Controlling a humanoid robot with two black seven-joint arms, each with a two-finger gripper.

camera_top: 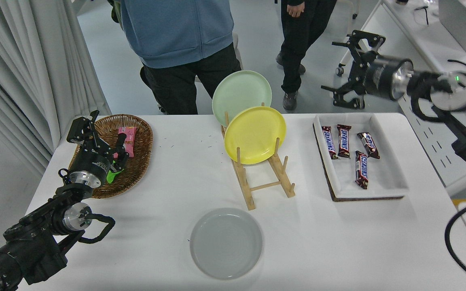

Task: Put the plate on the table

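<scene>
Right pincer (353,69) wide, empty, raised far right | plate (226,243) flat on desk (338,242) | placing looks done; next: nothing.

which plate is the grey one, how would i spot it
On the white table, look at the near edge, in front of the wooden rack. The grey plate lies flat there, alone. The yellow plate and green plate stand upright in the rack; this is the only one lying flat.

Right gripper (348,70) raised, jaws apart; left arm (34,238) parked.
</scene>
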